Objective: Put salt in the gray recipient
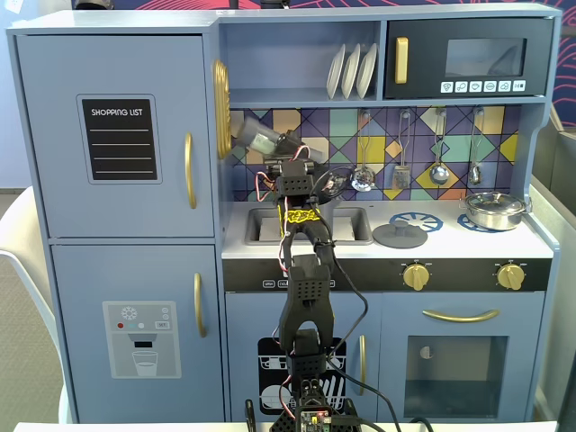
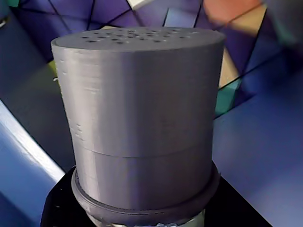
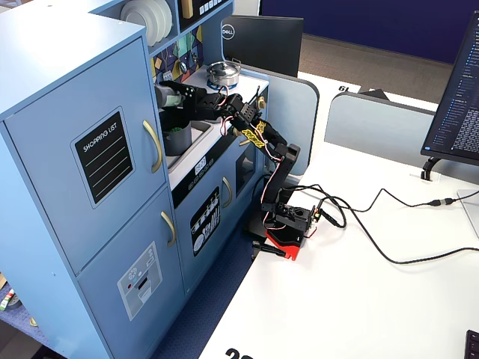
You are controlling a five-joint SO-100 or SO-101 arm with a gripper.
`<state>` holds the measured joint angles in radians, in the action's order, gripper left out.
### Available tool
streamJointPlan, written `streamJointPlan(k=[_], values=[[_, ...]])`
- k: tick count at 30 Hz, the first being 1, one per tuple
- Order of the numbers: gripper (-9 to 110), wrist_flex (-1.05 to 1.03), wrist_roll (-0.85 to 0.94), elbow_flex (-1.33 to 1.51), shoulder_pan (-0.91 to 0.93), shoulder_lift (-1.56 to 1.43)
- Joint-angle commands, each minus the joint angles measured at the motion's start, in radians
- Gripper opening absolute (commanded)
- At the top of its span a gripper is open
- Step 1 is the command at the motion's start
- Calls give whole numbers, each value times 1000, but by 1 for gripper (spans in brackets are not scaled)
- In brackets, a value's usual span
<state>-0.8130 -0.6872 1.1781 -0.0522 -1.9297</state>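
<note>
- I've got the salt [image 1: 255,137] up in the gripper [image 1: 281,144], lifted above the counter and leaning to the left in the front fixed view, its cap toward the fridge side.
- That lean makes sense to me: the holes have to tip down for anything to pour, so I hold it by the base end and swing the cap out.
- The wrist view fills with the salt [image 2: 142,123] — perforated top, gray wall, a collar low down against the black gripper body. The jaws are clamped on it, I judge, though the fingers themselves are out of sight there.
- The side fixed view gives me what the front shows only in part: a gray pot [image 3: 177,132] sitting by the sink [image 3: 196,133], under the salt [image 3: 169,96]. From the front the arm [image 1: 304,297] blocks that spot partly.
- The pot is small and shadowed there; it's probably the gray recipient, something green inside.
- The steel pan [image 1: 494,210] and the lid [image 1: 400,236] sit well off right on the stove, not my target.
</note>
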Motion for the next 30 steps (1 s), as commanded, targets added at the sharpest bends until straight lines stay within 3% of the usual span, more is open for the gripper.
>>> streamJointPlan(k=[1,7,13,16,18,22,24,26,30], values=[[0,77,-130,-143,-8,29],[0,156,-216,-173,-40,61],[0,-221,-275,-318,-34,144],[0,-282,-308,-319,-38,163],[0,-232,-301,-314,-54,170],[0,104,-224,-216,-95,141],[0,170,-212,-235,-98,163],[0,114,-218,-288,-80,192],[0,-213,-310,-380,-15,239]])
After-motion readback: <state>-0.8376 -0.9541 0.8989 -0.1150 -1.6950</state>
